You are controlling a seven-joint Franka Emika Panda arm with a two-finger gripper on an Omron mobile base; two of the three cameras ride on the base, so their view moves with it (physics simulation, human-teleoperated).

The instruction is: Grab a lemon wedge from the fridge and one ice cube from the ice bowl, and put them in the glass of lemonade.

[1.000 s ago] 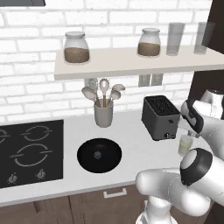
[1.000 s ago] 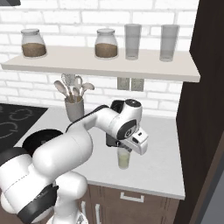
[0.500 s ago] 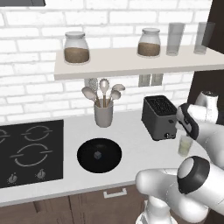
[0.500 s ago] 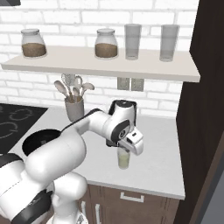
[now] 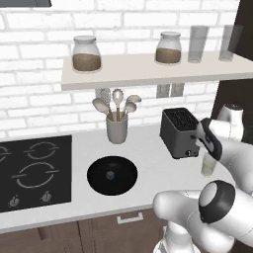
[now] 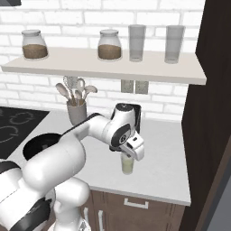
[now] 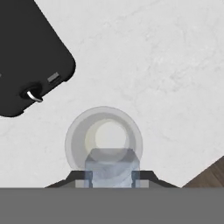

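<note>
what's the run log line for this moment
phase: drop ice | gripper: shut on ice cube | position: above glass of lemonade | ice bowl: another cube inside

White brick wall (image 5: 34, 99) at 12 o'clock carries a pale shelf (image 5: 148, 69) and a twin wall outlet (image 6: 135, 86). A light marble bench (image 6: 167, 158) spans the foreground over dark wood cabinets (image 6: 144, 212). A dark tall panel (image 6: 212, 90) stands at 3 o'clock.
</note>
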